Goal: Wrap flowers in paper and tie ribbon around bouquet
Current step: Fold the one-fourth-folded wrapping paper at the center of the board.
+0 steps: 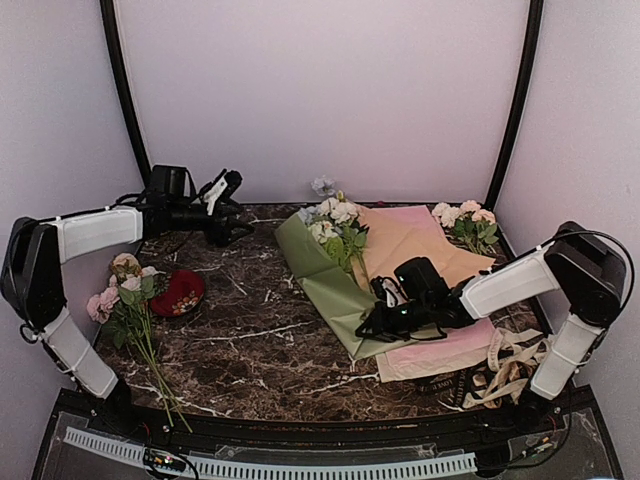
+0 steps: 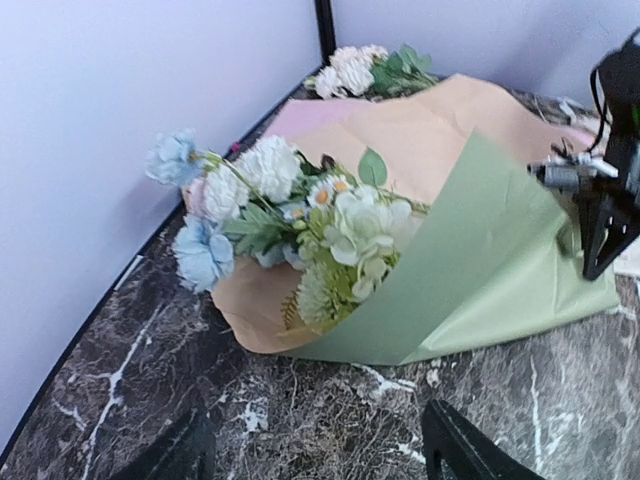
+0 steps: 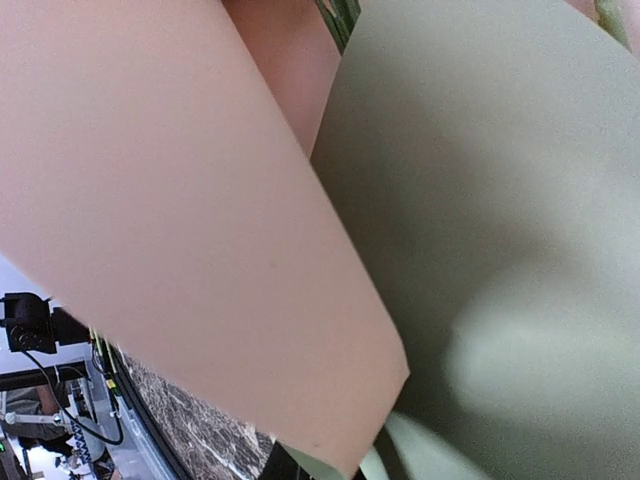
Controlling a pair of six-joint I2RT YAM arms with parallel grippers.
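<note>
Though under paper [image 2: 500, 260], stems of flowers [image 2: 352, 226] hidden.

Three flower bunches [image 1: 335, 225] [image 1: 125, 290] [image 1: 465, 220], three paper sheets [image 1: 330, 290] [image 1: 405, 240] [image 1: 445, 350], two ribbons [image 1: 505, 365] [image 1: 440, 385] — one red bowl [image 1: 180, 292].

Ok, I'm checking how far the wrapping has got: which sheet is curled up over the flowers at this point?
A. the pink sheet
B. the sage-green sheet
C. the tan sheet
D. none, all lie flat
B: the sage-green paper rises and folds over the flowers, while the tan sheet lies beneath them.
</note>
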